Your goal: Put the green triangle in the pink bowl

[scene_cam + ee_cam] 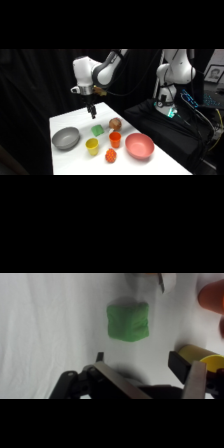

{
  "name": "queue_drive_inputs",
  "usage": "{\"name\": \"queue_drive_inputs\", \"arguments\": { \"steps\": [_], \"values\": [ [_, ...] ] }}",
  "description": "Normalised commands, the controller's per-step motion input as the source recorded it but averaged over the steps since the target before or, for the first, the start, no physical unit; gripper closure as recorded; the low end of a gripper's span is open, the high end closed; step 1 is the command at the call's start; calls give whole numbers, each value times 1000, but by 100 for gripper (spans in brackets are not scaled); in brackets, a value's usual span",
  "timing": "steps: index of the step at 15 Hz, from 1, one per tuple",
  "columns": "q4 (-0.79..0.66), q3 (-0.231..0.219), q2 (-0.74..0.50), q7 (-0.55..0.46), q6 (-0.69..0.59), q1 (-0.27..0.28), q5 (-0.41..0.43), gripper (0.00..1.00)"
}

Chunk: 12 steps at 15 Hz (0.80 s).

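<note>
Seven coloured things sit on the white table [70,165] in my side view, and I read them from the left of the frame. At the left is the grey bowl [65,138], lying near the table's left edge. Next, right of it, the yellow cup [92,146] stands just beside the orange cup [115,139], and the textured orange ball [110,156] lies below and between them. The green triangle [97,130] rests on the table just above the yellow cup, near the middle of the frame, with a brown round object [115,123] to its upper right. Farthest right is the pink bowl [139,146], well apart from the triangle, with the orange cup between them. The gripper [92,114] hangs above the table, up and left of the triangle, not touching it. In my wrist view the green triangle [128,321] lies at the centre on bare table, beyond the two fingers [196,379] that rise from the bottom edge; they stand spread apart and grip nothing. The yellow cup [210,360] shows at the right edge, beside the right finger.
</note>
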Motion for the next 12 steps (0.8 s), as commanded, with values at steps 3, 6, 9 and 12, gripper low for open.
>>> {"name": "queue_drive_inputs", "arguments": {
  "steps": [3,6,9,12],
  "values": [
    [101,79,174,-125,165,-99,128,0],
    [125,100,174,-159,150,-125,149,0],
    [138,121,172,-196,142,-148,168,0],
    [118,139,157,-215,148,-146,185,0]
  ]
}}
